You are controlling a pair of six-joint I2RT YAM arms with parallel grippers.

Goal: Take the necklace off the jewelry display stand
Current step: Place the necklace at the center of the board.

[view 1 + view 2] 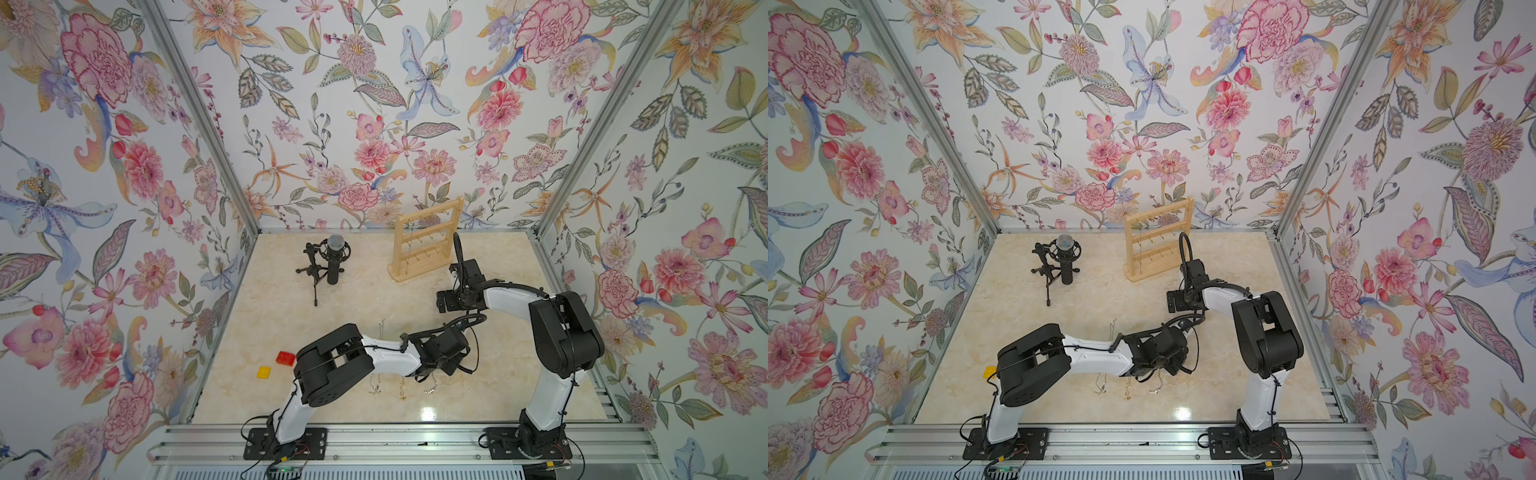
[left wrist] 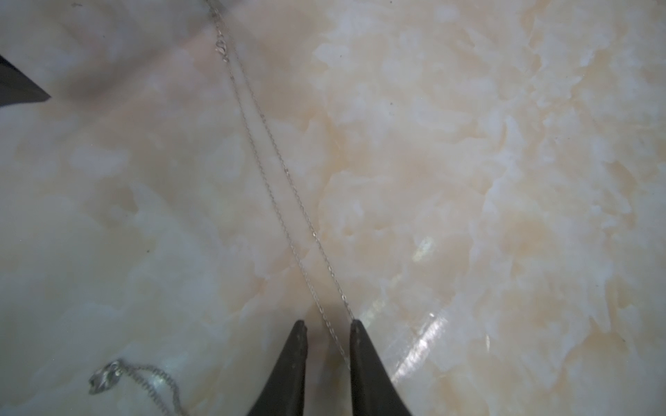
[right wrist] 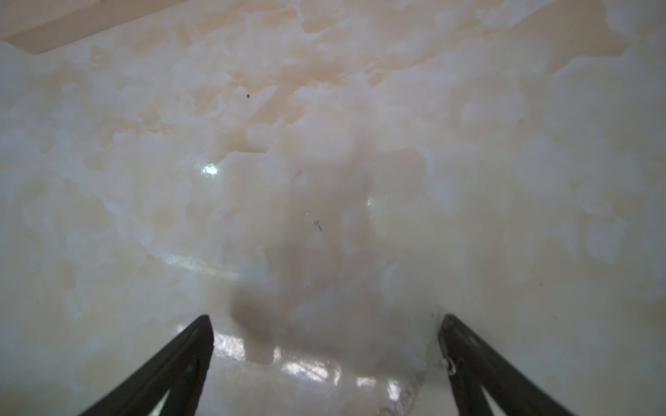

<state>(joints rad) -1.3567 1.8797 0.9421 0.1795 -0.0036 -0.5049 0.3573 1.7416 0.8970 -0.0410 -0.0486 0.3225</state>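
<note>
Under the left tool (image 2: 328, 322), the necklace (image 2: 281, 169) lies stretched across the marble desk (image 2: 504, 180). One strand of it runs between fingers I see only slightly apart, not pinching it. My right tool (image 3: 324, 318) stands wide apart above the desk, a second chain (image 3: 414, 383) just beside one finger. Well behind, the jewelry display stand (image 1: 428, 239) stands upright.

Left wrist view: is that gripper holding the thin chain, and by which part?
Apparently not: the silver chain runs between the fingertips of the left gripper, but a gap shows beside it, so nothing looks pinched.
</note>
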